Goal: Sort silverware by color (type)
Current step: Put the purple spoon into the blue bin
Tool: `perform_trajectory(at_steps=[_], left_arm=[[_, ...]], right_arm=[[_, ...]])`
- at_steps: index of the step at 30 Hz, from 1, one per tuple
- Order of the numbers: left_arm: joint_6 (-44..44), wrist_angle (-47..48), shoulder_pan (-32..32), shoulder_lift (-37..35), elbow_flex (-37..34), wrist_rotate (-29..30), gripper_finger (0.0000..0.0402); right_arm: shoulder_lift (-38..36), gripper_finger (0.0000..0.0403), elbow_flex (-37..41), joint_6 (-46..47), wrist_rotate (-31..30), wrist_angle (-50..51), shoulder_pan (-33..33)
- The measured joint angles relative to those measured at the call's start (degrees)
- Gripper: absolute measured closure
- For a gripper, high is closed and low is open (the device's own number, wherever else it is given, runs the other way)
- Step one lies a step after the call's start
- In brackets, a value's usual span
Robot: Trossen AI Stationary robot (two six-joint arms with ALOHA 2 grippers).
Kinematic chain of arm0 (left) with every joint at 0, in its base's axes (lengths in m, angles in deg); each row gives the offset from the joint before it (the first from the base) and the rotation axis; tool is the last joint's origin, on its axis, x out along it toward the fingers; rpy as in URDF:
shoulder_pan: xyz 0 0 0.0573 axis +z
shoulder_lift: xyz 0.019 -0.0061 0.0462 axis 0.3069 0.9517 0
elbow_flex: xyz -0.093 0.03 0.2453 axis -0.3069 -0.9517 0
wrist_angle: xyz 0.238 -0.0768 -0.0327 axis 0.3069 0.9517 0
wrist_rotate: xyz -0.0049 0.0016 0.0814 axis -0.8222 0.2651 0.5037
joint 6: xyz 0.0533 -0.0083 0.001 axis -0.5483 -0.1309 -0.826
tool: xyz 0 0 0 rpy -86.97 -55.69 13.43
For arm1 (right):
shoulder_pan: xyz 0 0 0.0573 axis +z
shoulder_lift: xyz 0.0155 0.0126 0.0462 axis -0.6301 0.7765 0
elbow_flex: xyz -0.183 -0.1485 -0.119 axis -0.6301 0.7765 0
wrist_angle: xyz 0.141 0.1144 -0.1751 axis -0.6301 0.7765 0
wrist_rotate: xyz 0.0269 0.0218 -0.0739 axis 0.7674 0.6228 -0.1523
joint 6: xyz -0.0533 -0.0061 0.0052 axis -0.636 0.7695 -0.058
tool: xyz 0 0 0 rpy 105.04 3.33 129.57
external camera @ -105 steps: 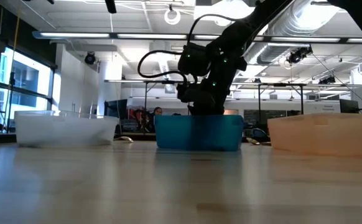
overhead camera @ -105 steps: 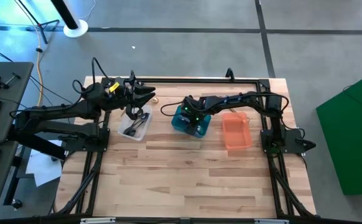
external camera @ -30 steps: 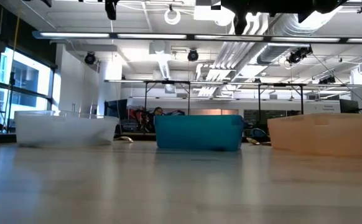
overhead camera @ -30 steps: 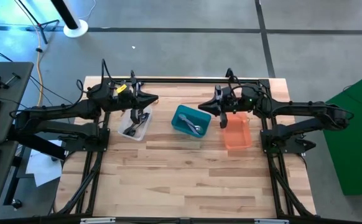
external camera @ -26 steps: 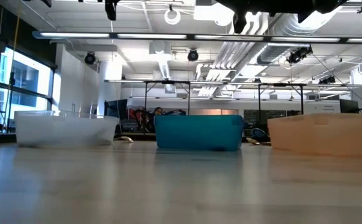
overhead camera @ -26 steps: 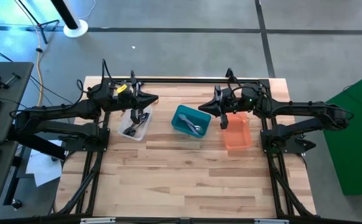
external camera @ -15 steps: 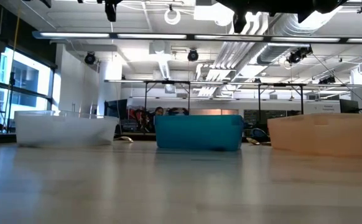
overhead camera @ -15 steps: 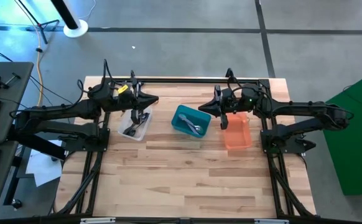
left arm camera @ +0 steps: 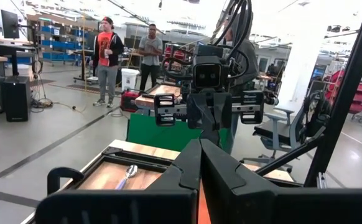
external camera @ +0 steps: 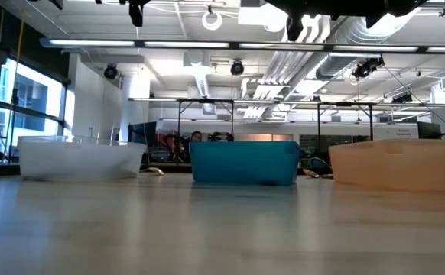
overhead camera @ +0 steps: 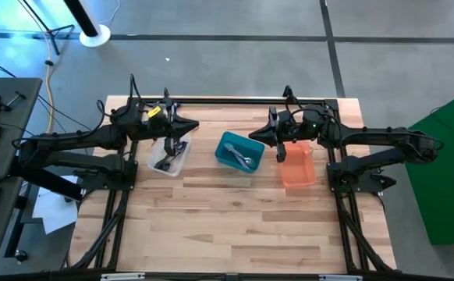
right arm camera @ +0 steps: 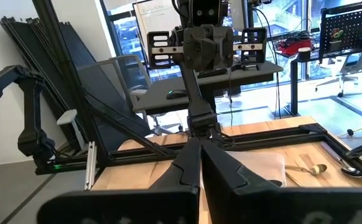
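Note:
Three bins stand in a row at the back of the table. The clear bin (overhead camera: 168, 156) holds dark silverware (overhead camera: 166, 162), the teal bin (overhead camera: 238, 152) holds shiny silverware (overhead camera: 243, 161), and the orange bin (overhead camera: 297, 165) stands to the right. A gold spoon (right arm camera: 312, 169) lies loose on the table by the far edge. My left gripper (overhead camera: 194, 125) hangs shut and level, high above the clear bin's far end. My right gripper (overhead camera: 250, 137) hangs shut and level between the teal and orange bins, facing the left one. Neither holds anything.
A black frame rail (overhead camera: 235, 100) runs along the table's far edge. The near half of the wooden table (overhead camera: 227, 226) lies bare. People (left arm camera: 109, 59) stand in the room beyond the table. In the low view both arms show only at the top edge.
Over the last second both arms have kept still. Before that, my right gripper rose out of the teal bin and drew back toward the table's right edge, leaving the shiny silverware in the bin.

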Motion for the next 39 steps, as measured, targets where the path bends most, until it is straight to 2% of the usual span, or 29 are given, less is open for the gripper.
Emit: perform_trajectory(at_steps=[34,39], left_arm=[[0.1,-0.2,0.0,0.0,0.0,0.2,0.0401],[0.1,-0.1,0.0,0.0,0.0,0.2,0.0401]], right_arm=[[0.0,0.0403,0.0,0.5,0.0,0.0,0.0],[0.0,0.0403,0.0,2.8,-0.5,0.0,0.0]])
